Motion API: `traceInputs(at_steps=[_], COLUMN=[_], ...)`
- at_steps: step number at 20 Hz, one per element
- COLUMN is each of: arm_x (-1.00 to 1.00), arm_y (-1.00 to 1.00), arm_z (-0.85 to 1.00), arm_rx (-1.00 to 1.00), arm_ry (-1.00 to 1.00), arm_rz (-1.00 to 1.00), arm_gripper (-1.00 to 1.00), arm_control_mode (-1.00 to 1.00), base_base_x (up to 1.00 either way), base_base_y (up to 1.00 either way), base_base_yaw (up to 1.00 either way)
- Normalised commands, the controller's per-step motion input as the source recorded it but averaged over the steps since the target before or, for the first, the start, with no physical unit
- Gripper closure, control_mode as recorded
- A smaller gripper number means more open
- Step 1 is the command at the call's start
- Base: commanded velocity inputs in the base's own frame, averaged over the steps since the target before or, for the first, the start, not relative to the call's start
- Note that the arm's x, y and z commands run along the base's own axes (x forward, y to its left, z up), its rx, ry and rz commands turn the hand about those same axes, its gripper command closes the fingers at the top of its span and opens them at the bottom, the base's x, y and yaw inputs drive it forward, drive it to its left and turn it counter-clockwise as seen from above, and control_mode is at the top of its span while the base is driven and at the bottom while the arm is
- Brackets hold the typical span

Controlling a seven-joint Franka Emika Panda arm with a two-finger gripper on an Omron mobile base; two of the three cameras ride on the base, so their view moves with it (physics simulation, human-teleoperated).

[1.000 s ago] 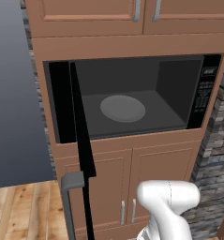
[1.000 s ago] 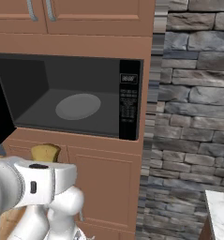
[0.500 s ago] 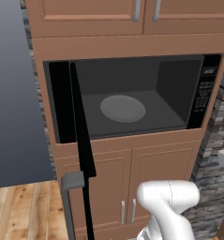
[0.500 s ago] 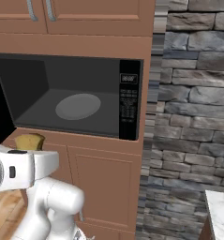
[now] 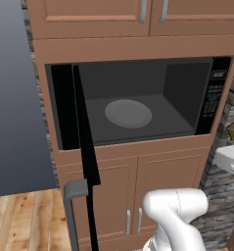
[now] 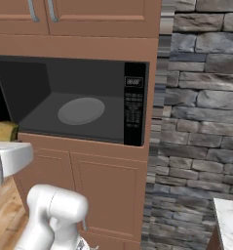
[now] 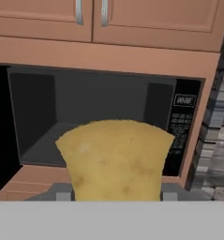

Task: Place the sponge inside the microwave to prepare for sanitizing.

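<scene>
Sponge — clamped in gripper, held in front of microwave, outside cavity, near sill height. Door swung open, plate bare. Advice: raise slightly, clear sill, advance straight, release over plate — avoid door edge.

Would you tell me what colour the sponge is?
The sponge is mottled yellowish-tan, clearest in the hand view.

The light was flat and even, with no glare and hardly a shadow on the wood cabinets. Only the microwave cavity sat dim. Up close to the hand camera, the sponge looked soft and blurred.
</scene>
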Motion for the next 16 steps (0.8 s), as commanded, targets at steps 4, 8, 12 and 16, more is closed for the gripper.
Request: traceInputs(at_steps=[4, 8, 12, 16], arm_x=[0.48, 0.74, 0.58, 0.55], arm_y=[0.07, 0.17, 0.15, 0.08], arm_z=[0.0, -0.04, 0.0, 0.0], arm_rx=[0.0, 0.0, 0.0, 0.0], arm_ry=[-0.01, 0.04, 0.0, 0.0], arm_rz=[0.02, 0.1, 0.1, 0.04], arm_gripper=[1.0, 1.0, 1.0, 1.0], arm_control_mode=[-1.0, -1.0, -1.0, -1.0], base_base_x=[0.0, 0.0, 0.0, 0.0], base_base_y=[0.0, 0.0, 0.0, 0.0], base_base_yaw=[0.0, 0.0, 0.0, 0.0])
